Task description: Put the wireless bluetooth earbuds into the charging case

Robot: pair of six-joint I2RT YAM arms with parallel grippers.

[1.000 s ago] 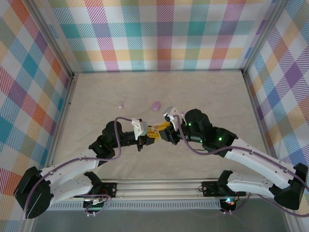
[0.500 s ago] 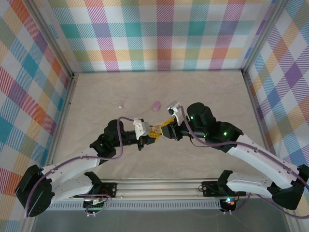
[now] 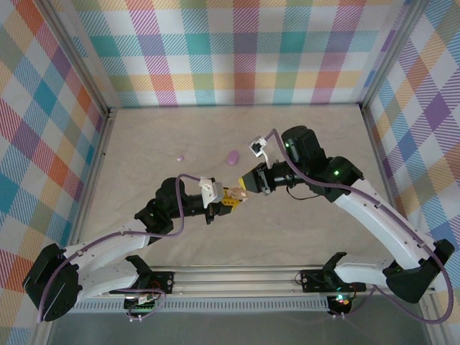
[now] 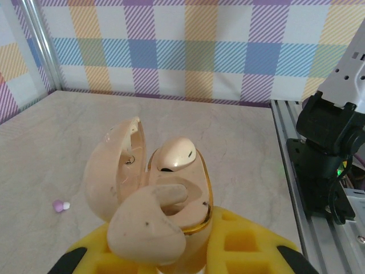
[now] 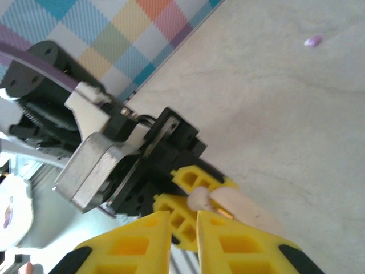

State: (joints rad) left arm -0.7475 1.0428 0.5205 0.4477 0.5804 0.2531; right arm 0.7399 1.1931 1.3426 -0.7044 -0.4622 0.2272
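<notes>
- Two cream-white earbuds (image 4: 175, 155) are in the open cream case (image 4: 197, 197). The far one looks seated in its well, while the near bud (image 4: 162, 200) seems to stand proud, so I judge it not fully home
- My left gripper (image 3: 228, 198) is clamped on that cream case, holding it up with the lid (image 4: 114, 165) swung wide
- My right gripper (image 5: 183, 225) hovers just beside the case, its fingers drawn almost together with nothing between them
- One purple earbud (image 3: 180, 157) lies loose on the table (image 3: 314, 124), apart from the purple case (image 3: 231, 157). I cannot find its twin, nor tell whether that case is open
- By my reckoning about half is done. What remains is pressing the near bud down, closing the lid, then the whole purple pair
</notes>
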